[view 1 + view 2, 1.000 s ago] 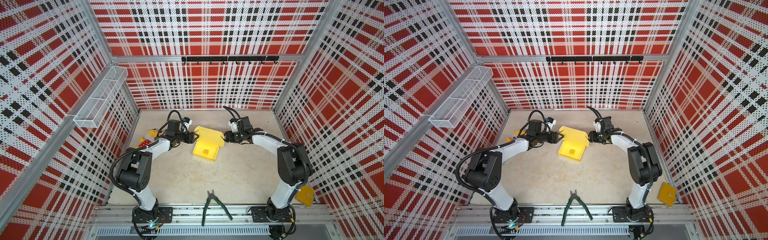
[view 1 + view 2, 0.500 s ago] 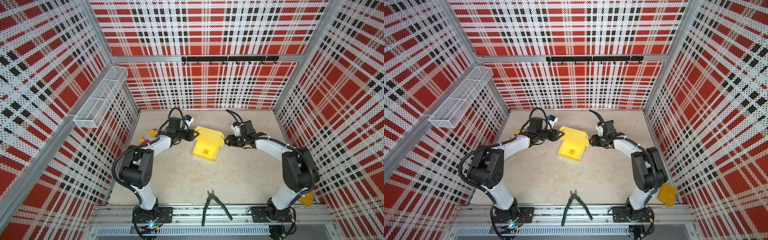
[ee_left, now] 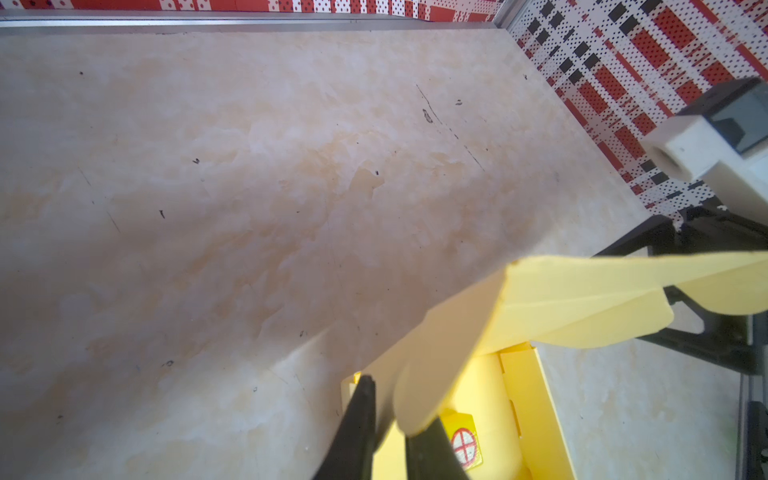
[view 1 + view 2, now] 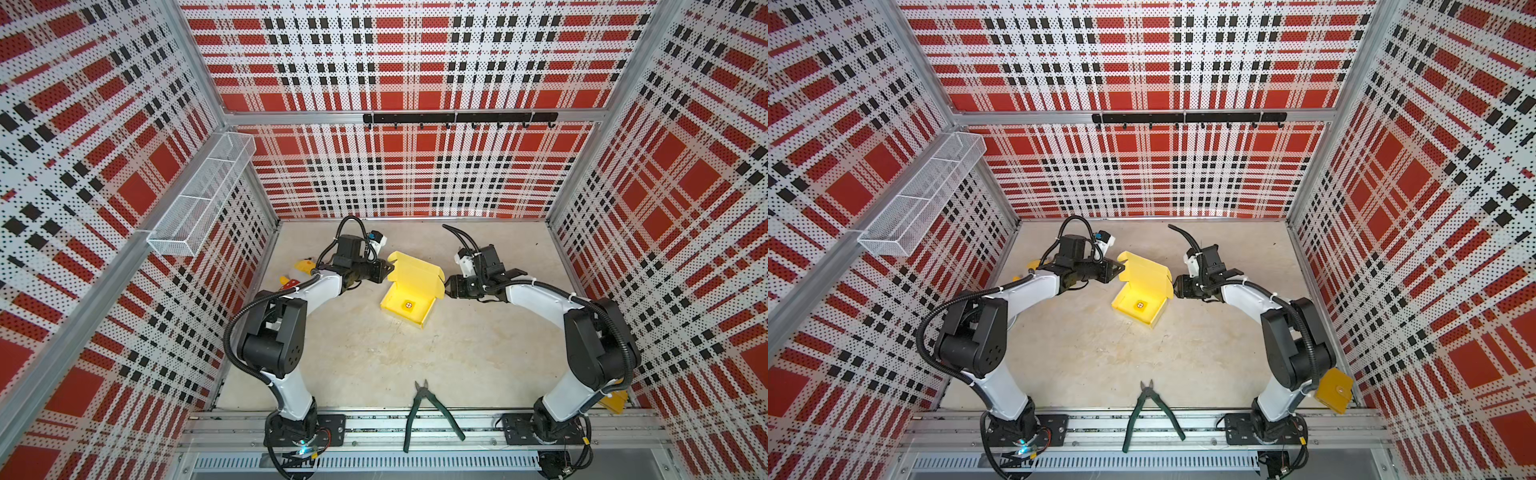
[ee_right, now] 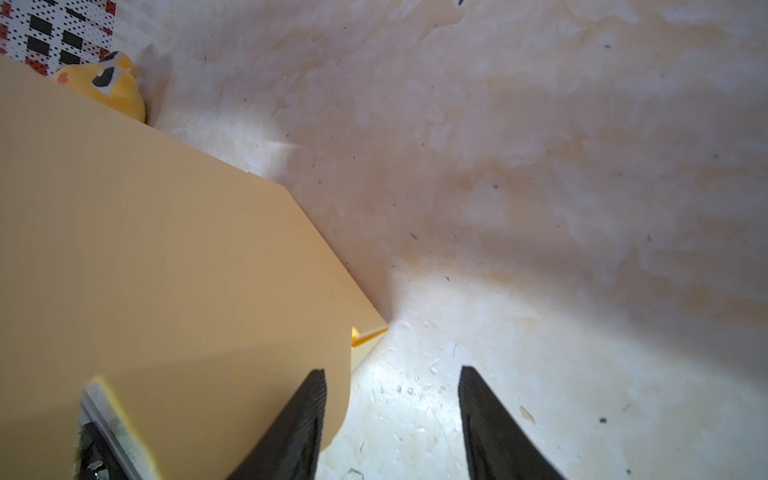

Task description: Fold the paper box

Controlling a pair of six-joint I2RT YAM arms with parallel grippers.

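Left claw (image 3: 390, 415) of mine pinches a rounded flap of the thin, pale yellow paper box (image 4: 415, 272). My right claw (image 5: 390, 372) gapes empty, just right of its raised lid.

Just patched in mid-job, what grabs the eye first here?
The paper box sits in the middle, lid raised, a small red-crossed yellow cube inside. The left gripper pinches a flap on its left; the right gripper stands open at its right edge. Green pliers lie at the front.
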